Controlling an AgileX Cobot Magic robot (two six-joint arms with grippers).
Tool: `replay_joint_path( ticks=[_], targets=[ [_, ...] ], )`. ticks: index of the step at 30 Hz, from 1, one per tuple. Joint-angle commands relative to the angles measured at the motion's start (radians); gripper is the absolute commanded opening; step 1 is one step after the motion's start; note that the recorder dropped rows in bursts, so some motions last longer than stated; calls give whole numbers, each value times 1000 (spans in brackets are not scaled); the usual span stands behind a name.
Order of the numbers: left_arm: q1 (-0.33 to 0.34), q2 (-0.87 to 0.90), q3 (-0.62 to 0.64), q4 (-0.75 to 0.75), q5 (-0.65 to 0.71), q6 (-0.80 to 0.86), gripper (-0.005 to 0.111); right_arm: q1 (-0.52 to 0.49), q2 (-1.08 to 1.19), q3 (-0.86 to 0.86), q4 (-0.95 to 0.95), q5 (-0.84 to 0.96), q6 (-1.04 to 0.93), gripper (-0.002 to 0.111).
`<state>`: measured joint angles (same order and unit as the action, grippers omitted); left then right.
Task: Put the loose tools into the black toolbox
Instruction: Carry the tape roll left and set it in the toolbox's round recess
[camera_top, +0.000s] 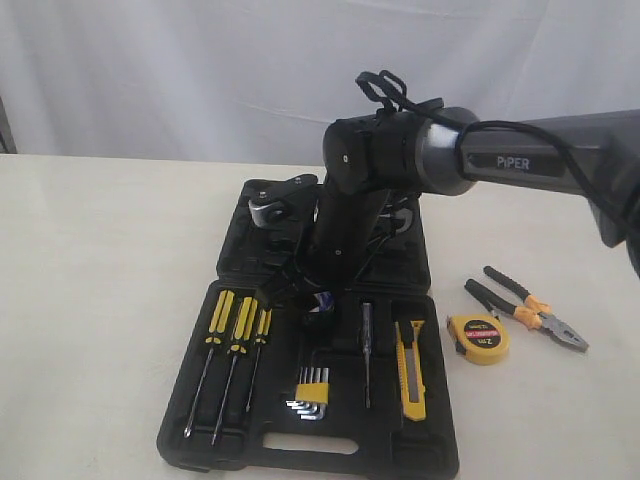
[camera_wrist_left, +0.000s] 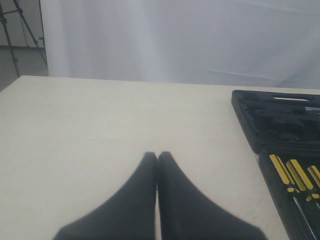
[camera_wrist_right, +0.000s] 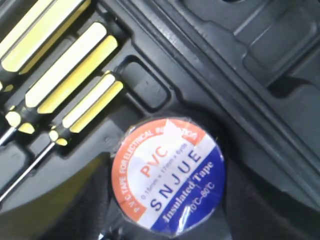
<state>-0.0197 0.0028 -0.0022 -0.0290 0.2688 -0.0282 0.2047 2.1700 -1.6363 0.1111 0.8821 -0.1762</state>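
The right claw (camera_top: 305, 292) reaches across over the near half of the black toolbox (camera_top: 185, 425). Its jaws are spread wide around the black tape roll (camera_wrist_right: 167, 175), apparently gripping it label-up just right of the screwdrivers (camera_wrist_right: 75, 75), likely so it can settle flat. The left claw (camera_wrist_left: 157, 156), pinched together and empty, hangs over the tabletop (camera_wrist_left: 100, 125) left of the box.

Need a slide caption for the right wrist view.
Right wrist view: tape roll, label facing the camera, over the black toolbox tray beside three seated yellow-black screwdrivers.
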Motion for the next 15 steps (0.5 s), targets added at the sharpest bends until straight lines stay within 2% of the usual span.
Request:
replay_joint_path(
  ticks=[1,7,12,15],
  targets=[
    [-2,-3,2,-5,-1,-1,0,-2,-2,-2,-7,-3,4,44],
    [-2,-3,2,5,-1,-1,0,-2,-2,-2,-7,-10,4,52],
    [-2,-3,2,5,-1,-1,0,-2,-2,-2,-7,1,4,67],
    [-2,-3,2,5,-1,-1,0,-2,-2,-2,-7,1,4,68]
  ],
)
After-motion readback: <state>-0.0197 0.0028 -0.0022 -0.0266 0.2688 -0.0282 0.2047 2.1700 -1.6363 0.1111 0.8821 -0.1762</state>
